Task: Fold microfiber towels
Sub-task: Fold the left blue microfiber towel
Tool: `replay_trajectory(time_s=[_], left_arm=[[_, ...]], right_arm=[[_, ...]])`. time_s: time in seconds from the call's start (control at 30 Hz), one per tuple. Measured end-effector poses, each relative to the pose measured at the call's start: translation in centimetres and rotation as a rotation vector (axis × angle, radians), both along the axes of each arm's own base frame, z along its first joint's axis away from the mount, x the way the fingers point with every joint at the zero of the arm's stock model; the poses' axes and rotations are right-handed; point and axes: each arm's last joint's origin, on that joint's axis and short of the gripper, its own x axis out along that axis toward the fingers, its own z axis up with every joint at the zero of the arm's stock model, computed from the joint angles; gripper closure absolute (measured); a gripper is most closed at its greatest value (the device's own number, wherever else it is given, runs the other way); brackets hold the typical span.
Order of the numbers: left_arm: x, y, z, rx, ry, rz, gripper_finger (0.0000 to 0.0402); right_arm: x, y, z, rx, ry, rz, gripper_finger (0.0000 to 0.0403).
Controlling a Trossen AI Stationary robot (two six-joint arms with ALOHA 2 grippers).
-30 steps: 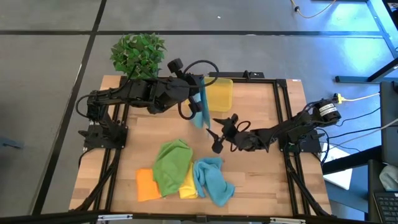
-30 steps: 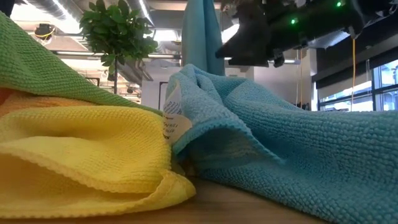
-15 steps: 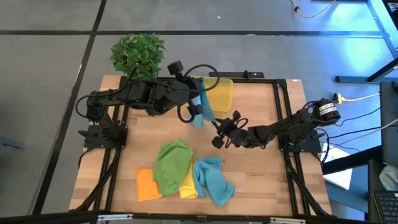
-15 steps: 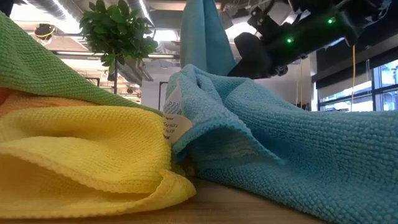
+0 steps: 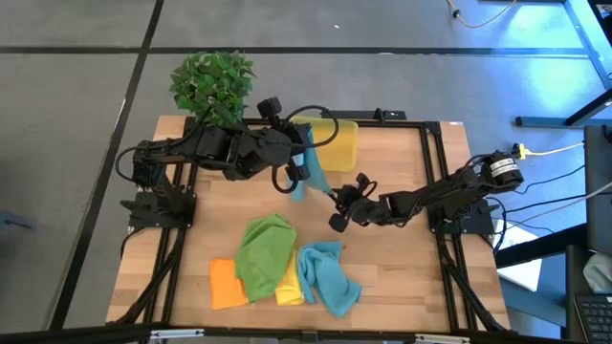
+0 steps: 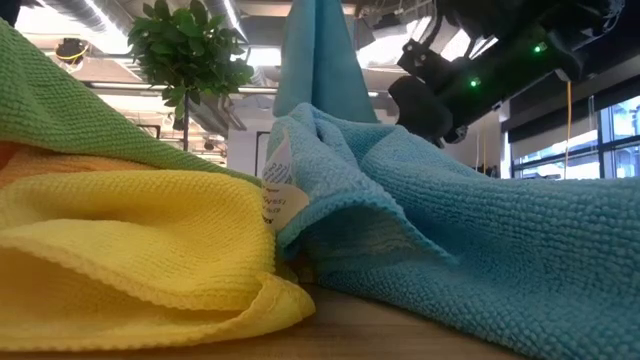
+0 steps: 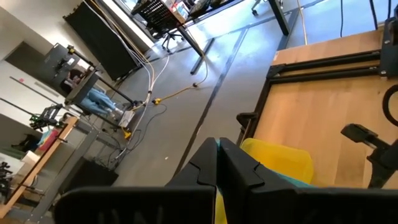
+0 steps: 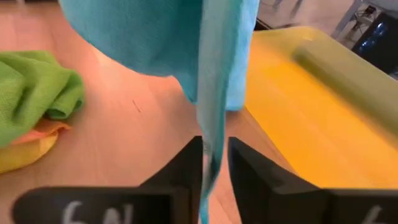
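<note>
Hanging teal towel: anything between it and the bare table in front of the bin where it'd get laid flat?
Nothing visible. The teal towel hangs from the left gripper, its lower edge pinched by the right gripper. The wood beneath is bare; the yellow bin sits behind, the towel pile nearer the front.

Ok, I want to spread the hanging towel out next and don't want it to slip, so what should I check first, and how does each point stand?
1. Left tool shut on the hanging teal towel: ok, it holds the top edge.
2. Right tool shut on the towel's lower corner: ok, the cloth runs between its fingers.
3. Towel hangs clear of the wooden table: ok in the right wrist view.
4. Grip depth at the right tool: cannot tell, only a thin edge shows there.
5. Yellow bin out of the way: not ok, it sits right behind the towel.
6. Pile of other towels apart from the work: ok, nearer the front edge.
</note>
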Motion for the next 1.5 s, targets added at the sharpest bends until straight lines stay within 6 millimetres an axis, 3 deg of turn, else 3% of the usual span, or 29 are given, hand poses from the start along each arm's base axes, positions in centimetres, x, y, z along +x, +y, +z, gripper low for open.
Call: replay_trajectory(time_s=[0.2,0.37,0.5,0.73,0.9,1.3,1.5], left_arm=[[0.0,0.0,0.0,0.000,-0.001,0.000,0.0402],[0.0,0.0,0.0,-0.005,0.001,-0.008,0.0402],[-0.1,-0.4,-0.4,-0.030,0.038,-0.055,0.0401],[-1.5,-0.8,-2.0,-0.086,0.221,-0.065,0.0401],[-2.0,-0.7,-2.5,-0.138,0.230,-0.014,0.0402],[0.7,1.2,-8.1,-0.176,0.376,0.003,0.0402],[1.6,2.6,-8.9,-0.197,0.331,0.020,0.0402]], right_arm=[[0.0,0.0,0.0,-0.015,0.013,0.021,0.0303],[0.1,0.3,-0.1,0.017,0.035,0.107,0.0383],[-0.3,0.2,0.3,-0.007,0.057,0.110,0.0392],[-3.3,-0.3,4.7,-0.050,0.022,0.053,0.0399],[-6.3,-0.9,8.4,-0.062,-0.066,0.021,0.0400],[-12.4,-2.4,13.7,-0.126,-0.164,-0.018,0.0401],[-14.3,-2.9,18.2,-0.136,-0.164,-0.048,0.0402]])
